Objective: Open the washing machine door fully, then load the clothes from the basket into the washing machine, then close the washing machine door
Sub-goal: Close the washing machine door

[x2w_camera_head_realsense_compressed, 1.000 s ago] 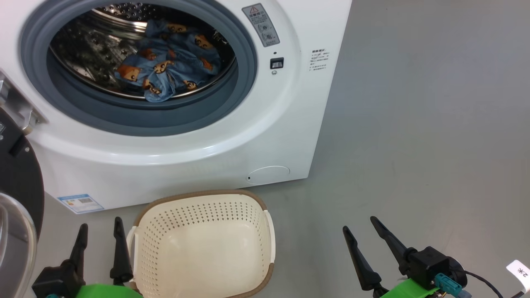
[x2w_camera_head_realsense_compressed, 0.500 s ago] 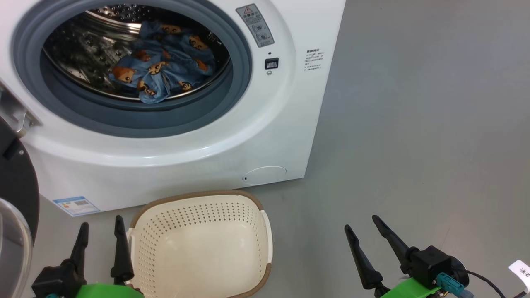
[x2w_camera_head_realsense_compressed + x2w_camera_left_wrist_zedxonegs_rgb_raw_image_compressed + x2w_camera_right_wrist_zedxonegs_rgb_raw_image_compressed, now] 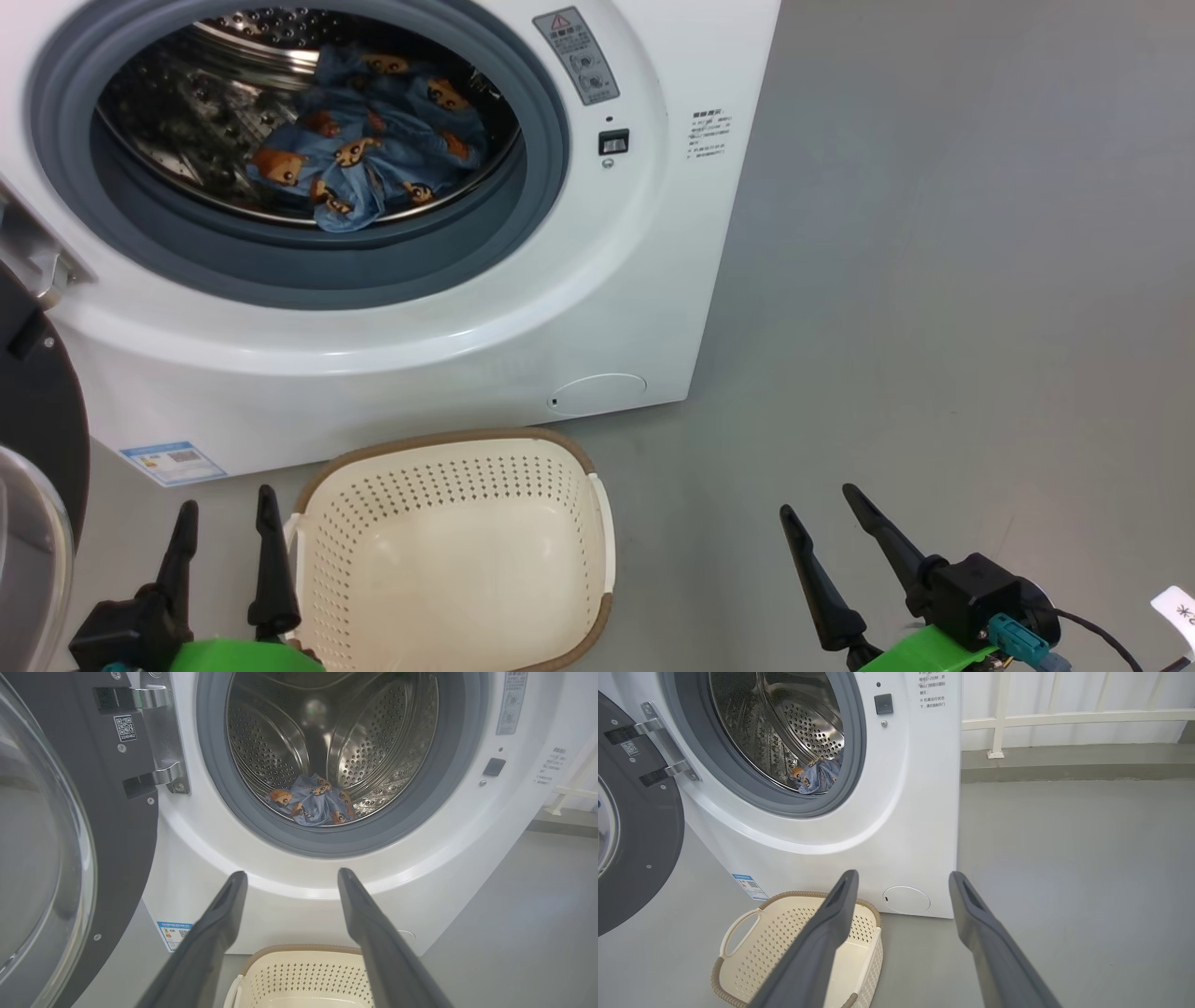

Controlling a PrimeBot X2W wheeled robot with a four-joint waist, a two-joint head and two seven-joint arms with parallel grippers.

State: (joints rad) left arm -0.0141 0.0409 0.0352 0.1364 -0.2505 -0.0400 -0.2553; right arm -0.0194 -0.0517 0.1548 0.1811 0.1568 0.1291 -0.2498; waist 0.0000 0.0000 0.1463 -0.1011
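Already swung open, the washing machine door [image 3: 126,826] stands to the left of the washing machine [image 3: 607,280], its black inner face and bulging glass window [image 3: 37,835] facing outward. The left wrist view takes in the metal hinge [image 3: 161,742] and a small QR label [image 3: 125,728] beside it, while the head view catches the door's edge at the far left. Inside the steel drum [image 3: 289,732], ringed by a grey gasket [image 3: 308,280], a crumpled blue garment [image 3: 364,154] printed with orange-brown figures lies near the front lip. On the grey floor [image 3: 934,280] just in front of the machine sits the basket [image 3: 448,437], its smooth bottom bare. It lies below a blue sticker [image 3: 173,461] and a round flap [image 3: 597,393] low on the white front. The left gripper [image 3: 229,499] hangs just beside the basket's left handle, jaws apart and holding nothing. The right gripper [image 3: 819,498] hovers well to the basket's right over open floor, jaws likewise apart. The right wrist view adds a white railing [image 3: 1064,718] and a low ledge [image 3: 1064,767] beyond the machine's right side, and shows one basket handle as an open loop.
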